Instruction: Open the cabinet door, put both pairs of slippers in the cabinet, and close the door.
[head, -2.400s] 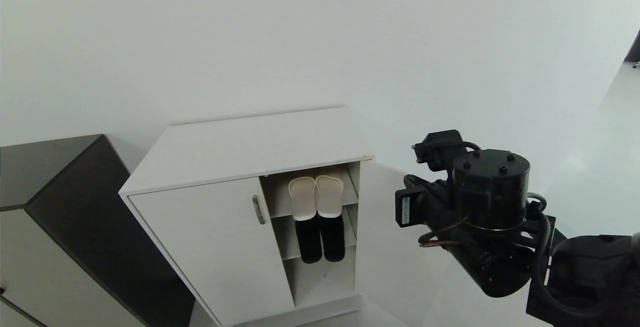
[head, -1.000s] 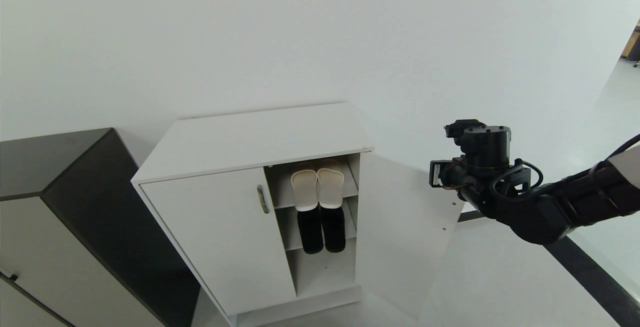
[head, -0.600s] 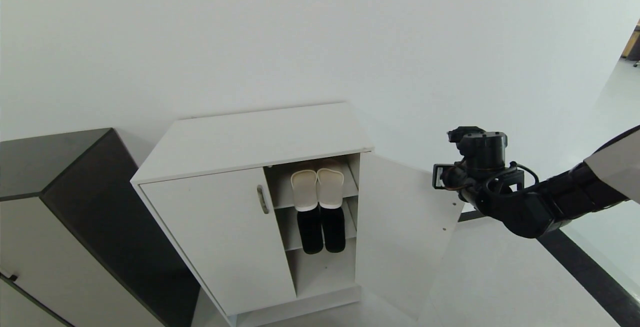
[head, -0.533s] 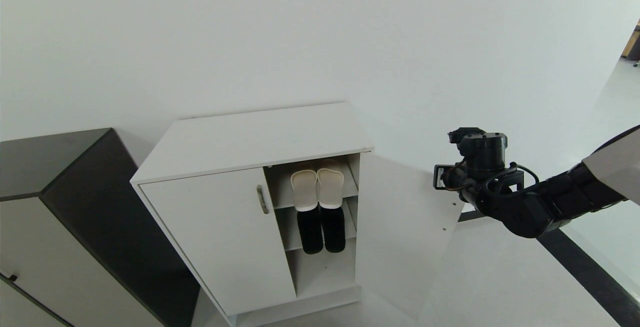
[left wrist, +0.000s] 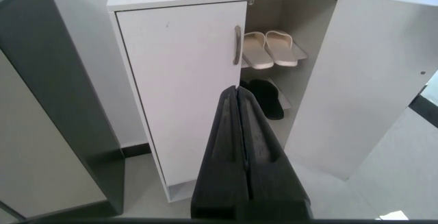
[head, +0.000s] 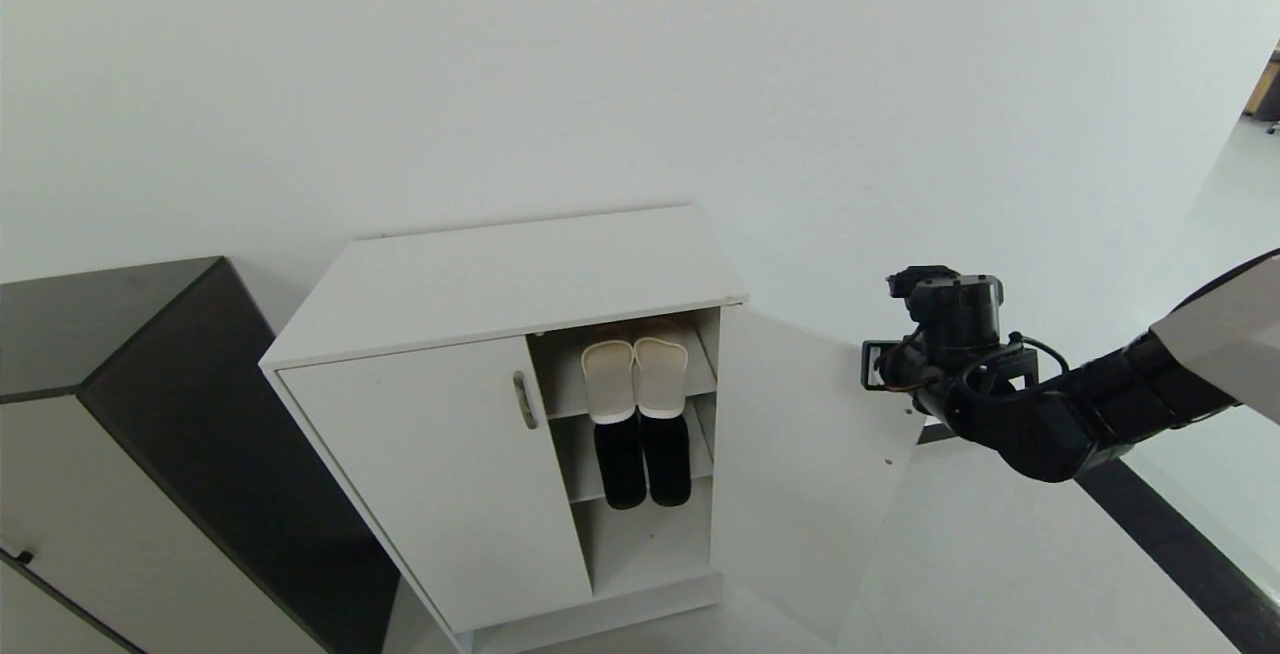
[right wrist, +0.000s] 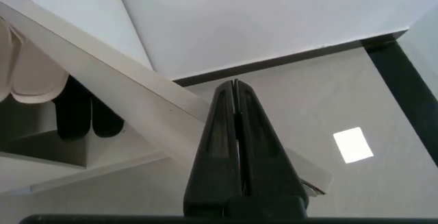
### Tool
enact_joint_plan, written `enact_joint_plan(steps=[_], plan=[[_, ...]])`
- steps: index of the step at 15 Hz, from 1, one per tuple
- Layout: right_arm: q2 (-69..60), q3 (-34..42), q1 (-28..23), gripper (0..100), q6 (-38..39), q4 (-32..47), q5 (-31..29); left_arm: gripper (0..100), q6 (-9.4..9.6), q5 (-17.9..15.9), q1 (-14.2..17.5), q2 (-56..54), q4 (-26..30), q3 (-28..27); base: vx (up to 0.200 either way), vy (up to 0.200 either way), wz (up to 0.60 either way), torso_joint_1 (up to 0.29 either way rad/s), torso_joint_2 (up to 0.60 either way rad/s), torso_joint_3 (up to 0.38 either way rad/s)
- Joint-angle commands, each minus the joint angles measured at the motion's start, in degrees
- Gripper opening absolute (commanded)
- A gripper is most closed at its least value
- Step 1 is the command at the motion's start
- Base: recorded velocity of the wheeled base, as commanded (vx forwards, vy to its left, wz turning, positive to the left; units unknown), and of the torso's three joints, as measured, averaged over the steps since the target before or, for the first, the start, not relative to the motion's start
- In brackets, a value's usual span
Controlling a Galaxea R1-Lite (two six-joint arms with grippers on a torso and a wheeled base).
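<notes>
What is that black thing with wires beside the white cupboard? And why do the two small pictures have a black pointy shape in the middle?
That black thing is a robot's right arm. The robot has two arms, and each ends in a gripper, a pincer with two fingers. The big picture comes from a camera on the robot's head. The small ones come from cameras on its wrists, so the pointy shape is the left gripper in one and the right gripper in the other. Both are pinched shut and hold nothing. The white cabinet has its right door swung open. Inside, white slippers lie on the top shelf and black slippers on the shelf below. The right gripper is by the open door's edge, probably to push it shut.
</notes>
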Motion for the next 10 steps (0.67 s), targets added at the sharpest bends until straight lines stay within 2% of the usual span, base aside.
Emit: enact_joint_plan(steps=[1, 10], plan=[[-0.8, 1.1, 1.2, 0, 0.0, 0.0, 0.0, 0, -0.04, 0.0, 0.0, 0.0, 0.0, -0.1, 0.0, 0.0, 0.0, 0.0, 0.0, 0.0], [-11.7, 12.0, 18.1, 0, 0.2, -0.3, -0.4, 0, -0.04, 0.0, 0.0, 0.0, 0.0, -0.1, 0.0, 0.0, 0.0, 0.0, 0.0, 0.0]])
